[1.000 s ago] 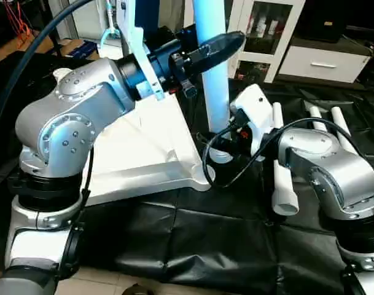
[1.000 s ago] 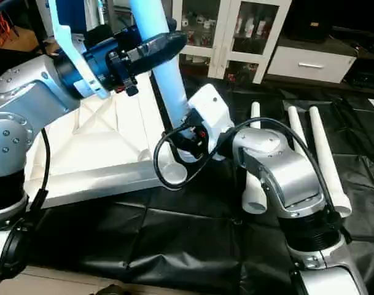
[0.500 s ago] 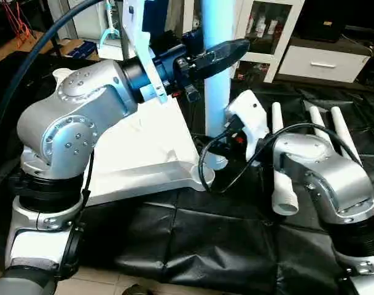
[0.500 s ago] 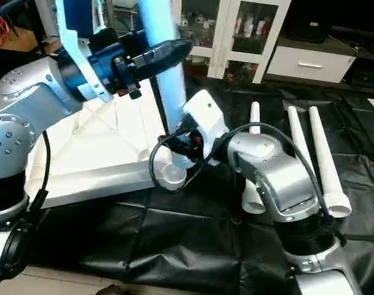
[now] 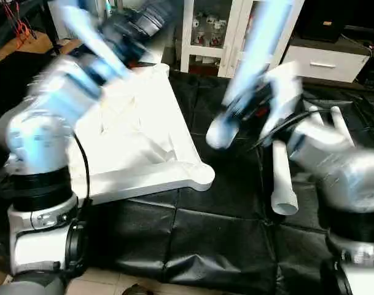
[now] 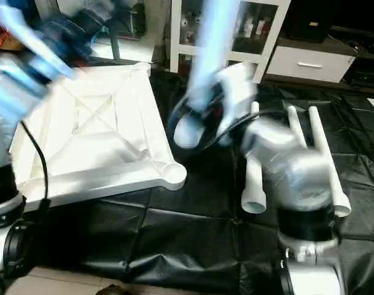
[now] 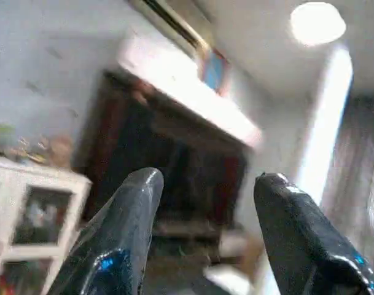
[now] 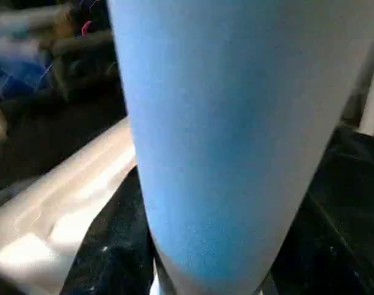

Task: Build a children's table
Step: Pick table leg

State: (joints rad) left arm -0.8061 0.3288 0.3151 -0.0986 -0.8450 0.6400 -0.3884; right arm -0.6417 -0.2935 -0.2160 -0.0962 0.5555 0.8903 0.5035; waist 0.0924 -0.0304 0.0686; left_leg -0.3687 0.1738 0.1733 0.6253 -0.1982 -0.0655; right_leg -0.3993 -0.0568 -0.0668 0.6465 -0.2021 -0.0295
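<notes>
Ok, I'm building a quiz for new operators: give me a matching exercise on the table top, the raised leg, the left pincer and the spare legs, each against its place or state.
1. table top
2. raised leg
3. left pincer
4. spare legs

A. open and empty
B. lying side by side on the black mat
C. ribbed side up on the mat
D. tilted in the air, gripped by the right pincer

Pairs: 1-C, 2-D, 3-A, 4-B
</notes>
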